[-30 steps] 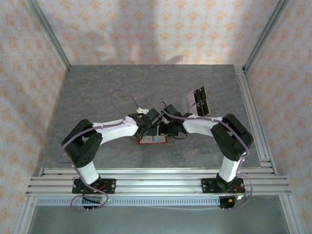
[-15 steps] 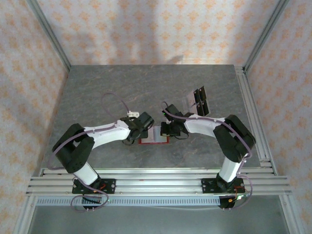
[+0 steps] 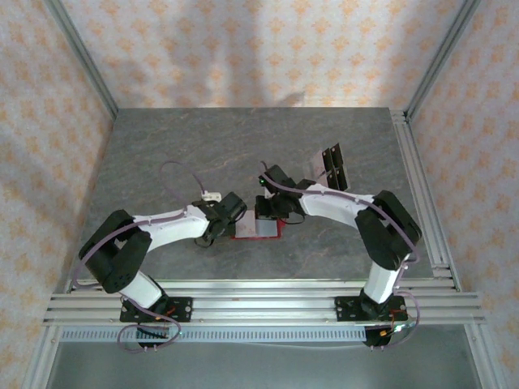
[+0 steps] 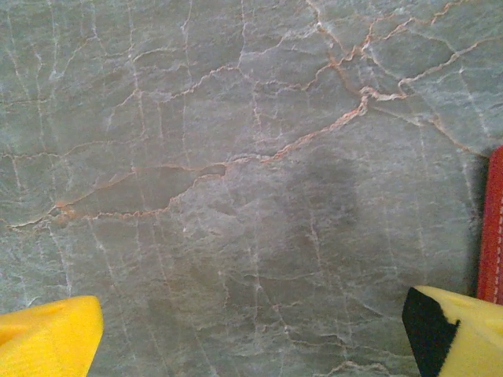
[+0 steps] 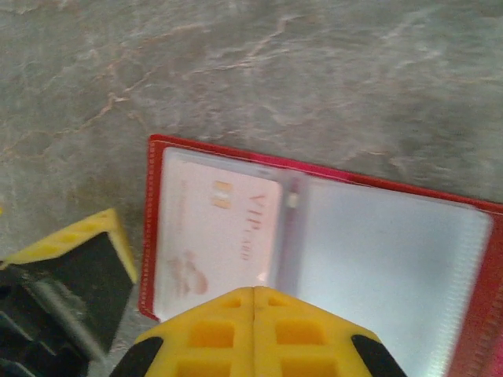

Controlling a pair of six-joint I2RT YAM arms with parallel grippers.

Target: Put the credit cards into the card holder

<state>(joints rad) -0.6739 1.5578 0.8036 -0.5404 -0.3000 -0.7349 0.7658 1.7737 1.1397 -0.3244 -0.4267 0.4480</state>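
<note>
Two white arms [image 3: 166, 228] with black joints [image 3: 113, 259], lilac cables [image 3: 173, 164] and yellow, black-padded gripper fingers [image 4: 47, 338].

A grey marbled bench [image 3: 162, 154] is seen, crossed by pale and pinkish veins [image 4: 314, 133]. It is enclosed at 9, 12 and 3 o'clock by walls [image 3: 243, 49] papered in an orange floral pattern. Aluminium rails [image 3: 259, 296] are laid along its 6 o'clock edge, and a metal track [image 3: 422, 194] is run along its 3 o'clock side.

The holder [image 3: 253, 232] is seen lying open on the table [image 3: 162, 154], the left gripper [image 3: 220, 228] beside it, the right gripper [image 3: 266, 219] over it, cards [image 3: 328, 168] well behind.
</note>
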